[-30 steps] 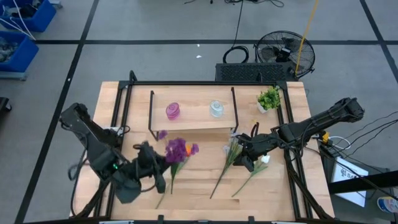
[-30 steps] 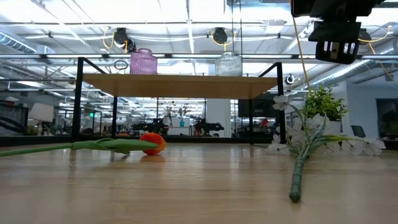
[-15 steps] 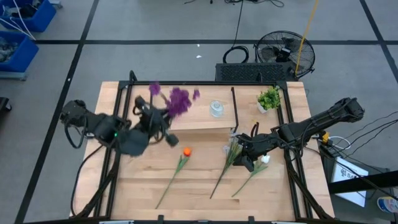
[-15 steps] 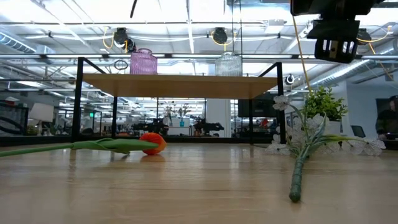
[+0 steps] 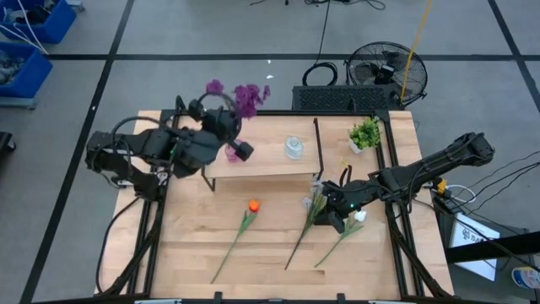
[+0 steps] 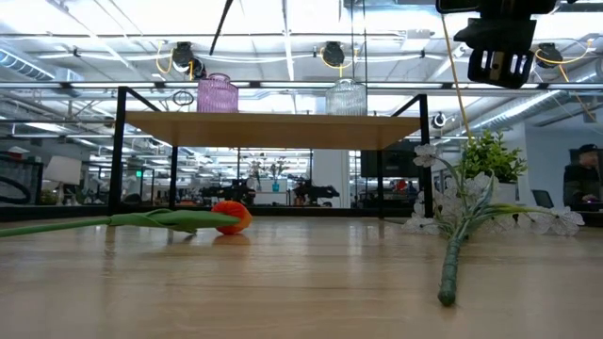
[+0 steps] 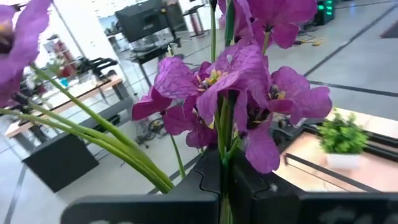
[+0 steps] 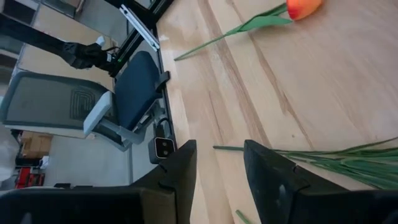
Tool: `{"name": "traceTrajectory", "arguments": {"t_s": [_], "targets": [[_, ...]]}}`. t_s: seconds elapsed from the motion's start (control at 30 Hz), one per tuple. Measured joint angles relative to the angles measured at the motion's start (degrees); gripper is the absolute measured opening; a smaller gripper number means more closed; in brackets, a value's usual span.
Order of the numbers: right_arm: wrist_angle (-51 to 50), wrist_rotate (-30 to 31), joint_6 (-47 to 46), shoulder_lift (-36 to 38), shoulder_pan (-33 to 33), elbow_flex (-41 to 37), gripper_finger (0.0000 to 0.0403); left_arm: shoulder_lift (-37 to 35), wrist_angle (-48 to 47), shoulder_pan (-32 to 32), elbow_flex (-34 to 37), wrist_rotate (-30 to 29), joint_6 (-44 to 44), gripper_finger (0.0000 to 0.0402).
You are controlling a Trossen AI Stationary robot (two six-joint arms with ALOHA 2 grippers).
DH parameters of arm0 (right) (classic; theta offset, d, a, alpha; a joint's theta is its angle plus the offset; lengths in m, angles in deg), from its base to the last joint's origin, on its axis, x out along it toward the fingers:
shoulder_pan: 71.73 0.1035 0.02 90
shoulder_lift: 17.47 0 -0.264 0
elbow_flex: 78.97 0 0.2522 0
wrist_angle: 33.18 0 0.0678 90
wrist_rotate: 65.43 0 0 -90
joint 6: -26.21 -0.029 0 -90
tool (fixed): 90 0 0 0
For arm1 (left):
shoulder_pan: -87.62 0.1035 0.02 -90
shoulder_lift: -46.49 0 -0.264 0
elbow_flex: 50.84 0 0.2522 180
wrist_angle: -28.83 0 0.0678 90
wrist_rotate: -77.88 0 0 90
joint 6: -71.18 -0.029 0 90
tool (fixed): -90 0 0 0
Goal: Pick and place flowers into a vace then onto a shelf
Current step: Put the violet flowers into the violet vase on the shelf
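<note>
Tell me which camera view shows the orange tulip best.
The high view: the whole orange tulip and its stem lie on the table. The low view shows it side-on; the right wrist view most of it; the left wrist view nothing.

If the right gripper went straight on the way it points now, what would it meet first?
Probably the bare tabletop. The open right gripper hangs over green stems near its fingertips; the wood ahead looks free, with the orange tulip farther off and to one side. Depth is hard to judge.

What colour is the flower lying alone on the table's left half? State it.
Orange: the tulip has an orange head on a green stem, clearest in the low view.
</note>
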Motion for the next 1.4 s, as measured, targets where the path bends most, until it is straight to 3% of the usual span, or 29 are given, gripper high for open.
{"name": "traceTrajectory", "arguments": {"t_s": [0.23,0.57,0.93,1.4], "targets": [[0.4,0.1,0.0,0.0,0.0,0.0,0.0125,0.0,-0.3,2.6,0.2,4.6,-0.5,0.0007],[0.5,3.0,0.0,0.0,0.0,0.0,0.0125,0.0,1.3,4.3,3.6,4.8,0.8,0.0007],[0.5,3.0,0.0,0.0,0.0,0.0,0.0125,0.0,12.4,4.4,6.8,4.5,-5.5,0.0007],[0.5,3.0,0.0,0.0,0.0,0.0,0.0125,0.0,10.8,4.5,6.8,4.4,-5.6,0.0007]]}}
